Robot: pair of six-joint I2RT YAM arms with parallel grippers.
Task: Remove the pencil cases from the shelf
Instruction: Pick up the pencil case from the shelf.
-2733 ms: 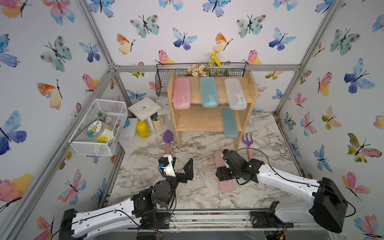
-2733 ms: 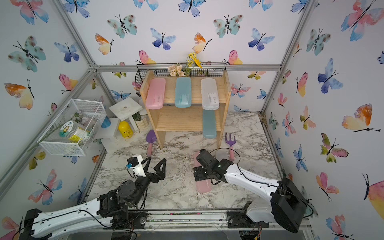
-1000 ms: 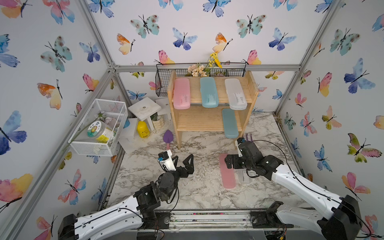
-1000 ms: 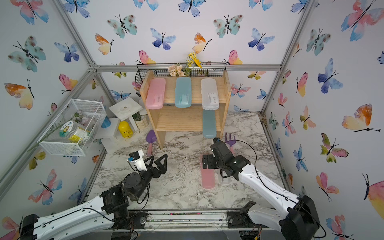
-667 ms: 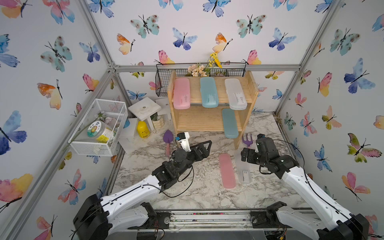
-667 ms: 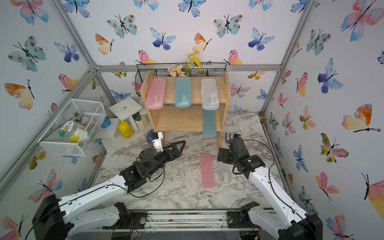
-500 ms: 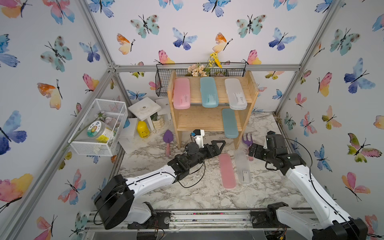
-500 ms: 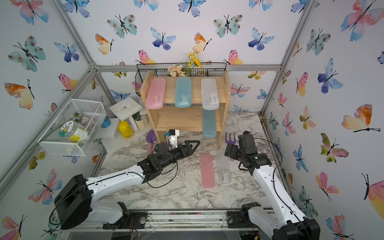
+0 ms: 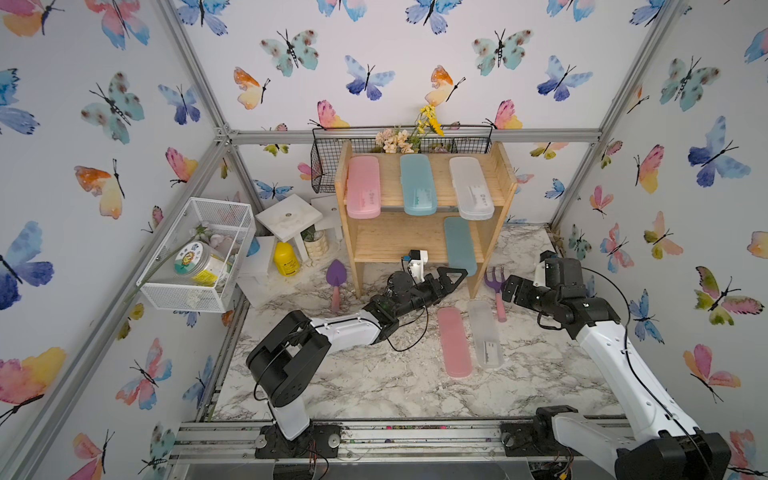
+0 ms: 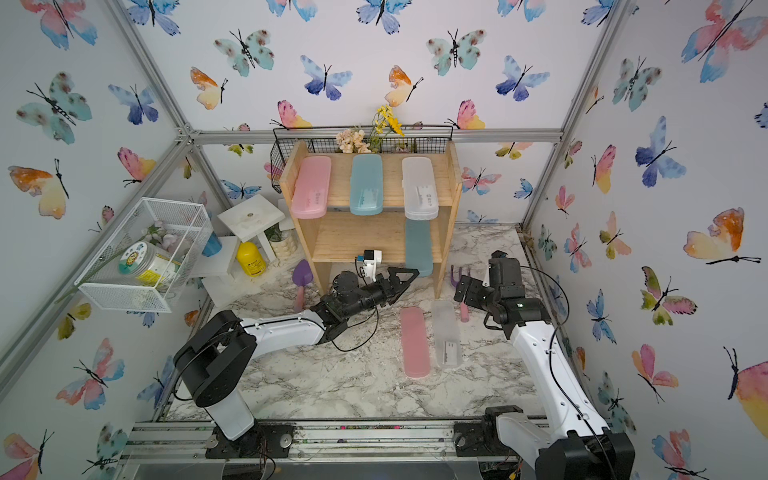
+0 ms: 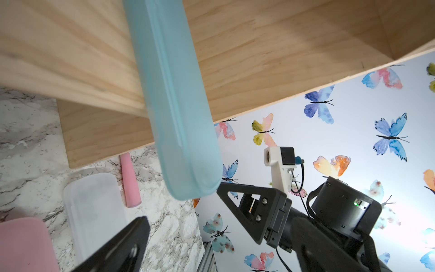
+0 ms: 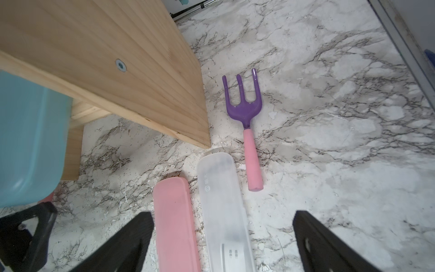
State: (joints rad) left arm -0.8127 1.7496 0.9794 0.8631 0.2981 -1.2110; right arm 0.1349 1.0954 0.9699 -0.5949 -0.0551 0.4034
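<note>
The wooden shelf (image 9: 395,245) carries a pink (image 9: 363,187), a teal (image 9: 418,184) and a frosted white pencil case (image 9: 471,187) on its top tier. Another teal case (image 9: 459,246) (image 11: 179,113) overhangs the front of the lower tier. My left gripper (image 9: 455,279) (image 11: 216,235) is open just below that overhanging end, not touching it. A pink case (image 9: 454,341) (image 12: 175,223) and a white case (image 9: 485,334) (image 12: 223,212) lie side by side on the marble table. My right gripper (image 9: 509,289) (image 12: 222,235) hangs open and empty to their right, by the shelf's right leg.
A purple fork (image 9: 494,286) (image 12: 244,110) lies between the shelf leg and the right gripper. A purple trowel (image 9: 336,276) lies left of the shelf. A white mesh basket (image 9: 199,253), a yellow bottle (image 9: 286,258) and a white stool (image 9: 289,216) stand at the left. A black wire basket (image 9: 328,166) hangs behind the shelf.
My left arm has stretched from the table's front up to the lower tier's teal case. The right gripper has drawn back to the right, away from the pink case on the table.
</note>
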